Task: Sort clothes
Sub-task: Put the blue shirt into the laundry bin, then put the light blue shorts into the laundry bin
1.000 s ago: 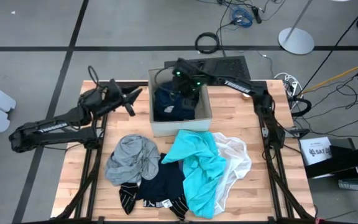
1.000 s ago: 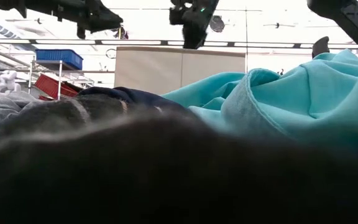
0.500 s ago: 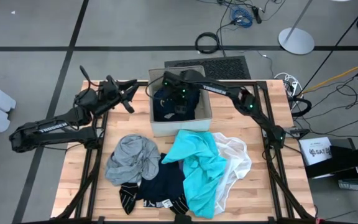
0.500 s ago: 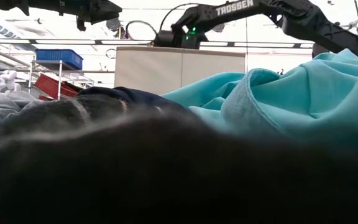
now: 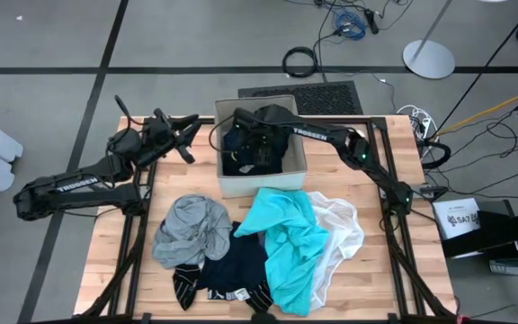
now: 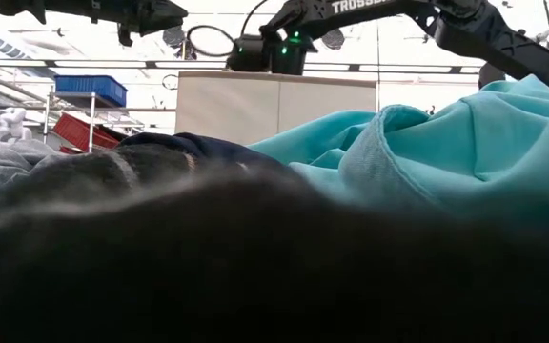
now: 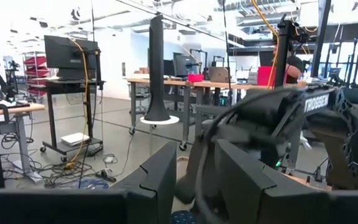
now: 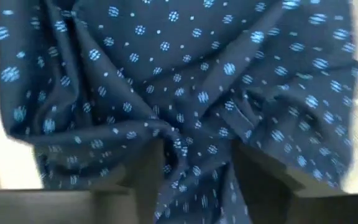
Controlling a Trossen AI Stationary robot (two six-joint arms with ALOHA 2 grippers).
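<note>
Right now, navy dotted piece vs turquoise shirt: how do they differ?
Place: the navy dotted piece lies inside the beige fabric box; the turquoise shirt is on the table in front of it.
Look: the navy piece is dark with small light-blue dots; the turquoise shirt is bright and plain.
Contact: the right gripper is over the navy piece; no gripper is near the turquoise shirt.
Both are crumpled.

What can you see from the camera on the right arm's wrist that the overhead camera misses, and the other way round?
Only the right wrist view shows the pale blue dot print and folds of the navy dotted piece up close, with that arm's own dark fingers spread apart just above it. Only the high view shows the whole table, the left gripper waiting beside the box, and the grey top, turquoise shirt and white sheer piece still on it. Both show the navy piece lying inside the beige box.
</note>
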